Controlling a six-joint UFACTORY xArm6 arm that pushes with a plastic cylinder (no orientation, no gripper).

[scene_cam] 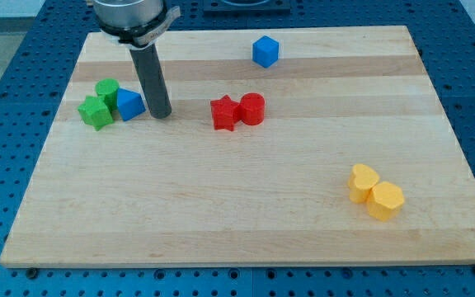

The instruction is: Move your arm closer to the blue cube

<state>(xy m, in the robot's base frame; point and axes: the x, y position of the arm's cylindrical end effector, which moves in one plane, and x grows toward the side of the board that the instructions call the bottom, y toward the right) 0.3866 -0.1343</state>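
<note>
The blue cube (265, 51) sits near the view's top, right of centre, alone on the wooden board (237, 206). My tip (160, 113) is at the lower end of the dark rod, at the view's upper left, far left of and below the blue cube. The tip stands just right of a blue triangular block (129, 104), close to it or touching it; I cannot tell which.
A green cylinder (107, 90) and a green star block (96, 112) sit left of the blue triangular block. A red star block (224, 113) and a red cylinder (252, 108) lie mid-board. Two yellow blocks (364, 182) (385, 200) sit at the lower right.
</note>
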